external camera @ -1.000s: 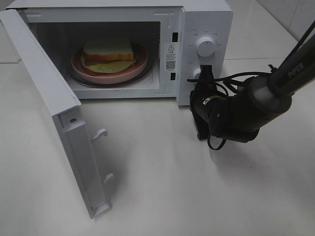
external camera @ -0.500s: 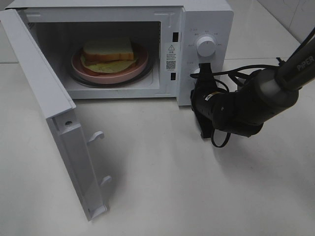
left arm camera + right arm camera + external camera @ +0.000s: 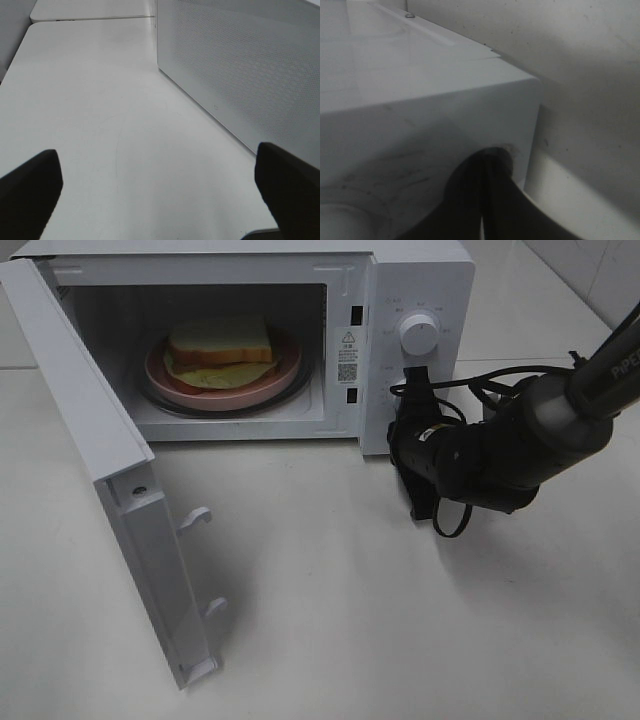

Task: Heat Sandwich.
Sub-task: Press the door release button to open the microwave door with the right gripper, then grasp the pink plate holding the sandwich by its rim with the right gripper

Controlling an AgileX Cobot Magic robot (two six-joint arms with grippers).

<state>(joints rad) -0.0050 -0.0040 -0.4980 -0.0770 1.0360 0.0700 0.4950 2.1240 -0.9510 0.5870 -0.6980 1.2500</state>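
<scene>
Sandwich sits on a pink plate inside the microwave, well off to the left of the right claw and farther back, behind the open doorway. The door hangs wide open, farther left again and nearer the camera than the claw.

The claw's tips press on the control panel just under the upper knob, where a lower dial would be. The dial itself is hidden behind them. In the wrist view the two dark fingers are drawn almost together, with only a thin slit between them. Whether they pinch the dial I cannot tell.

Over the last second the tips have stayed on that spot, while the bulky wrist behind them has swung up and out to the right, dragging its cables along. That looks like a twist at the dial, probably setting the time. The door shifted a little early in that second and has since sat unmoved.

For the task, the food is already in place and the setting seems under way, but heating likely cannot start until the door is swung closed.

The left claw is spread wide with nothing between its tips, with the microwave's perforated side wall just ahead of it and bare table below.
</scene>
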